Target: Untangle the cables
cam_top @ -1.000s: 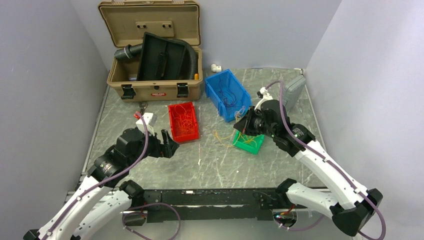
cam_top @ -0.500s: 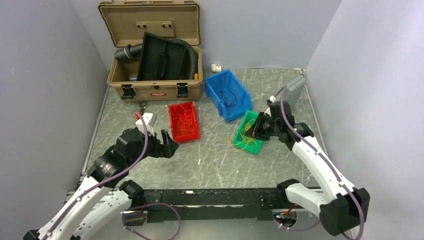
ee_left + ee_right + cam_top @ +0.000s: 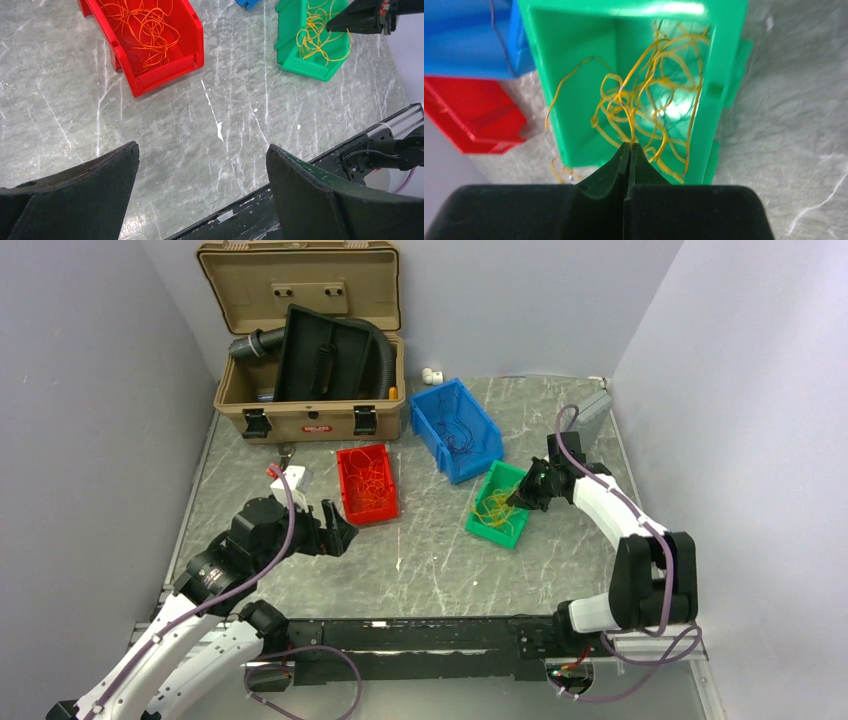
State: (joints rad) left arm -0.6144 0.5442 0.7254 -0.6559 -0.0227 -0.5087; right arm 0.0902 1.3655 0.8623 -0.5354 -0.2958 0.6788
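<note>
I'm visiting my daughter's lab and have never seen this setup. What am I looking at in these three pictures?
Two robot arms stand at a table, each with a two-finger gripper. One picture looks down from above; two come from wrist cameras. A red bin, blue bin and green bin hold thin wires; an open tan case sits behind. The left gripper is open, empty. The right gripper is shut, pinching a strand of the yellow wires at the green bin.
</note>
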